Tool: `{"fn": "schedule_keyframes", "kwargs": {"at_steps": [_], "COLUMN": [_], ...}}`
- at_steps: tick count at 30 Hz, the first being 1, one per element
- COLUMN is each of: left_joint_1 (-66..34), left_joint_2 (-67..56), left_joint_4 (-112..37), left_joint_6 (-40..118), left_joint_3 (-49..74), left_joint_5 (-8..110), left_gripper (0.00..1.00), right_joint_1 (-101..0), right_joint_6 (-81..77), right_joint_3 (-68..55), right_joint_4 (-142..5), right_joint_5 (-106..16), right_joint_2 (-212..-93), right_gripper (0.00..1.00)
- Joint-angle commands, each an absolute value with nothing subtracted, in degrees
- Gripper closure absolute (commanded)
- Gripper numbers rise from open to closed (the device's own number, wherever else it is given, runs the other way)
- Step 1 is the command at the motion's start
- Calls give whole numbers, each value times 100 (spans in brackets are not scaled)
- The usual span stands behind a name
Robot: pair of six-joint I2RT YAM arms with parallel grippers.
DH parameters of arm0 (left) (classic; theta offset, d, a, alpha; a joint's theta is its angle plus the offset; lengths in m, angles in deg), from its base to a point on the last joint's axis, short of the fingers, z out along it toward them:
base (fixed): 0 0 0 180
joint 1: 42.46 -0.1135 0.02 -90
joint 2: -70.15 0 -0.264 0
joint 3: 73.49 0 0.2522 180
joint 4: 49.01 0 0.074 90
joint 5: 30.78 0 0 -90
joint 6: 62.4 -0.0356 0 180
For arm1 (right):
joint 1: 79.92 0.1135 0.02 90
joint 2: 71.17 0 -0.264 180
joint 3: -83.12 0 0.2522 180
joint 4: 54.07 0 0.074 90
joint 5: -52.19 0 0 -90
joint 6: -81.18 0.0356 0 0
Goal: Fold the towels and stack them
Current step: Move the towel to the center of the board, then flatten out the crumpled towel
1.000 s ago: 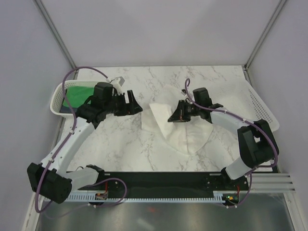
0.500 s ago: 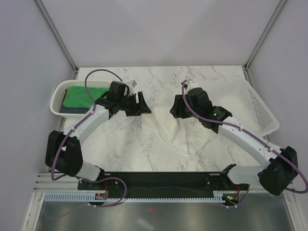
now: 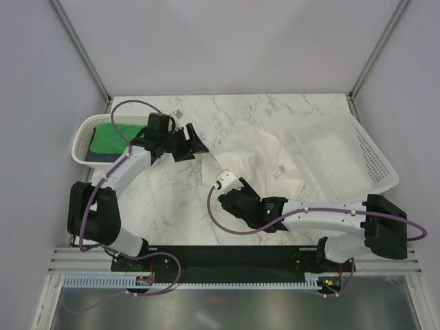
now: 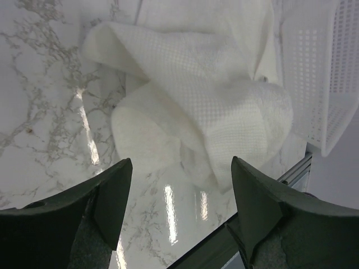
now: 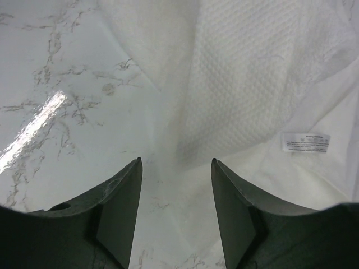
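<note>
Though unreadable, white towel label.

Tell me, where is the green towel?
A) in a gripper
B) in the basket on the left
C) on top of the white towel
B: the green towel lies inside the basket at the table's left edge.

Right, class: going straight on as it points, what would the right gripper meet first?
Probably the towel, lying straight ahead of the right gripper; depth is unclear, so perhaps the table first.
</note>
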State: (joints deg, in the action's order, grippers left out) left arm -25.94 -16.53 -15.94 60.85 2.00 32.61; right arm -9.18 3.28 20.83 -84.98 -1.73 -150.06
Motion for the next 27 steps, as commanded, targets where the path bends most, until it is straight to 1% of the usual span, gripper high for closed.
{"fn": "schedule_keyframes", "kwargs": {"at_steps": [1, 6, 9, 12, 14, 15, 16, 17, 18, 19, 21, 22, 23, 24, 26, 27], "left_joint_1": [-2918, -2945, -2945, -2954, -2954, -2954, -2945, -2945, -2945, -2945, -2945, -2954, -2954, -2945, -2945, -2954], "left_joint_2": [-1379, -1230, -1195, -1133, -1107, -1098, -1089, -1089, -1080, -1072, -1071, -1071, -1106, -1133, -1203, -1247], "left_joint_4": [-1758, -1635, -1626, -1617, -1582, -1539, -1512, -1486, -1486, -1486, -1494, -1529, -1529, -1521, -1564, -1599], "left_joint_6": [6311, 6205, 6187, 6170, 6100, 6065, 5960, 5898, 5819, 5635, 5468, 5310, 5230, 5064, 4861, 4764], "left_joint_3": [399, 373, 329, 329, 355, 372, 390, 451, 486, 565, 645, 715, 750, 794, 821, 812], "left_joint_5": [3057, 3057, 3101, 3101, 3154, 3180, 3215, 3215, 3189, 3059, 2952, 2830, 2759, 2715, 2697, 2671], "left_gripper": [21, 21, 21, 21, 21, 21, 21, 21, 21, 20, 20, 20, 20, 20, 20, 20], "right_joint_1": [-829, -671, -653, -653, -653, -662, -662, -653, -671, -697, -811, -1177, -1407, -1914, -2522, -2847], "right_joint_6": [67, 67, 15, 49, 32, 6, 14, 23, -3, -47, -4, 110, 198, 260, 445, 497], "right_joint_3": [2128, 2102, 2085, 2085, 2058, 2041, 1971, 1927, 1892, 1804, 1760, 1742, 1751, 1733, 1663, 1602], "right_joint_4": [-8198, -8154, -8014, -7996, -8039, -8083, -8153, -8293, -8338, -8391, -8470, -8462, -8444, -8444, -8470, -8496], "right_joint_5": [763, 1334, 1335, 1633, 1958, 2089, 2204, 2361, 2354, 2285, 1724, 1330, 682, 301, -428, -1241], "right_joint_2": [-15175, -15781, -15966, -16055, -16029, -16003, -15968, -15846, -15731, -15600, -15064, -14853, -14434, -14229, -13719, -13613], "right_gripper": [40, 39, 38, 39, 49, 60, 84, 93, 100, 100, 100, 100, 100, 100, 100, 100]}}
